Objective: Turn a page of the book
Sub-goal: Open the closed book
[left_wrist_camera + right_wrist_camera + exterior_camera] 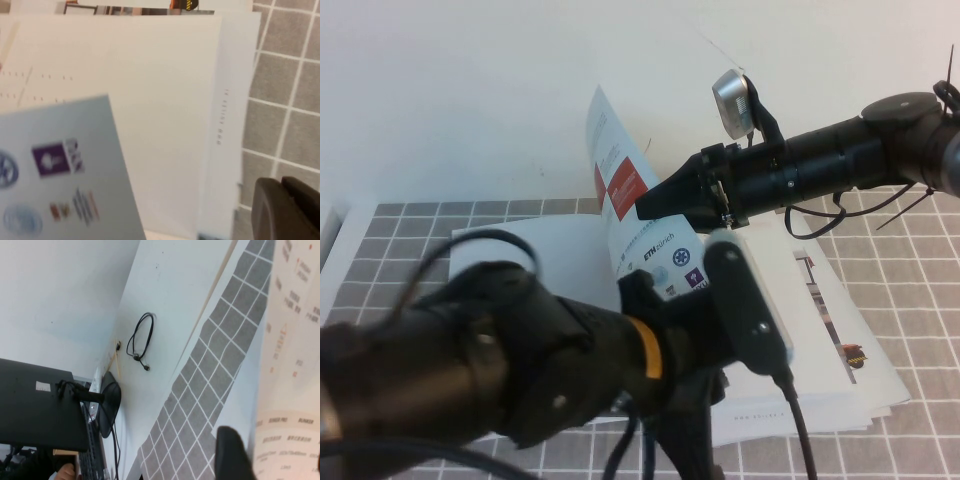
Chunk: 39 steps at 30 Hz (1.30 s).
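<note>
my right gripper [655, 200] hangs over the middle of the book [820, 330], jaws spread wide beside the page [635, 215], which stands lifted and curled with its red blocks and logos facing me. my left gripper [285, 210] hovers low over the book's near edge; it is shut and empty. the book lies open on the grey checked mat [920, 250].
</note>
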Available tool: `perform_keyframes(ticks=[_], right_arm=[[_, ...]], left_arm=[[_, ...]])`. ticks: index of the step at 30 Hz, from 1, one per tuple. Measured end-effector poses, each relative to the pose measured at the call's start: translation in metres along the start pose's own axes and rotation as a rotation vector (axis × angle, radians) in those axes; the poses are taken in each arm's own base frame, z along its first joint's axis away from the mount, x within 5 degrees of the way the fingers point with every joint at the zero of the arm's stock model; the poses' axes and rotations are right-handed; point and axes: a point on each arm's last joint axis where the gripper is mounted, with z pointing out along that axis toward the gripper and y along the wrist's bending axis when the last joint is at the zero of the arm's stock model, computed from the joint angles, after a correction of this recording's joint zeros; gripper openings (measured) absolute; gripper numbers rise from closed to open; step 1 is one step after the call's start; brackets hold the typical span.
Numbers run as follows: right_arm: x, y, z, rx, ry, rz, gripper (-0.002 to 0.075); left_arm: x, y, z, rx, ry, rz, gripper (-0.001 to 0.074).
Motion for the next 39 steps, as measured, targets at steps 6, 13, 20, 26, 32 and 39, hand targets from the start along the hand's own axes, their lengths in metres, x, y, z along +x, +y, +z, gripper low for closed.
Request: perform_keyframes(ticks=[6, 13, 20, 26, 32, 39], right_arm=[[0.0, 0.0, 0.0, 0.0, 0.0, 0.002, 0.0355], [0.0, 0.0, 0.0, 0.0, 0.0, 0.003, 0.0355], [0.0, 0.0, 0.0, 0.0, 0.0, 0.003, 0.0355], [0.0, 0.0, 0.0, 0.0, 0.0, 0.003, 0.0355], [-0.001, 0.003, -0.001, -0.004, -0.006, 0.0, 0.0355], [-0.012, 0.023, -0.025, -0.032, -0.09, -0.023, 0.0355]], left_arm=[[0.006, 0.001, 0.047, -0.04, 0.04, 0.155, -0.0004], [0.017, -0.002, 0.076, -0.027, 0.106, 0.217, -0.0004], [0.017, 0.002, 0.078, -0.073, 0.117, 0.263, -0.0004], [0.018, 0.01, 0.077, -0.153, 0.131, 0.252, -0.0004], [0.02, 0.015, 0.075, -0.214, 0.156, 0.224, -0.0004], [0.02, 0.016, 0.075, -0.224, 0.155, 0.19, -0.0004]])
